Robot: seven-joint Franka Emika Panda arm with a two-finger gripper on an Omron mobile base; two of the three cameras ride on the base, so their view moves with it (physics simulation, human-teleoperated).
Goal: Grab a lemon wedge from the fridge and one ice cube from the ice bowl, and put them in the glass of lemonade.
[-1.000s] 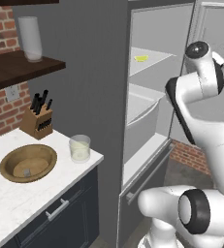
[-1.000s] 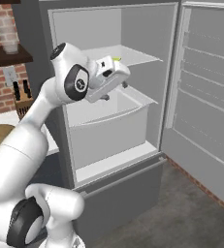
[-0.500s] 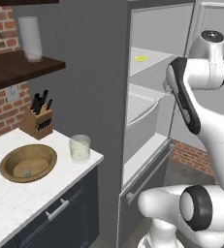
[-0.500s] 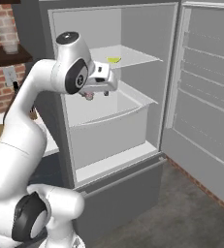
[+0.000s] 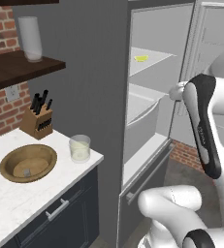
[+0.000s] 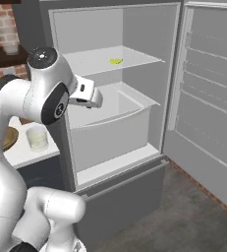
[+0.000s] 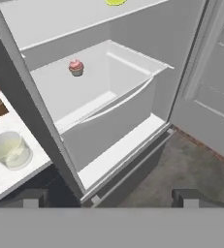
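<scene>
The fridge [image 6: 149, 44] stands open, its door swung to the right. The lemon wedge [image 6: 115, 60] [image 5: 141, 58] [image 7: 115, 2] lies on the upper shelf. My gripper [image 6: 89, 102] [image 7: 108, 198] hangs open and empty in front of the drawer, below and left of the wedge. On the white counter left of the fridge stand the glass of lemonade [image 5: 79, 148] [image 6: 37, 138] [image 7: 9, 150] and the brown ice bowl [image 5: 28, 162]. One ice cube [image 5: 27, 172] lies in the bowl.
A pink-topped cupcake [image 7: 75, 67] sits on the clear shelf above the white fridge drawer [image 6: 129, 115]. A knife block [image 5: 37, 119] stands behind the bowl. A frosted glass [image 5: 30, 38] rests on the dark wall shelf. The fridge door [image 6: 208, 98] bounds the right side.
The hand has drawn back from the upper shelf, moving left and down to the drawer's front. The elbow has swung lower. The jaws have stayed open.
</scene>
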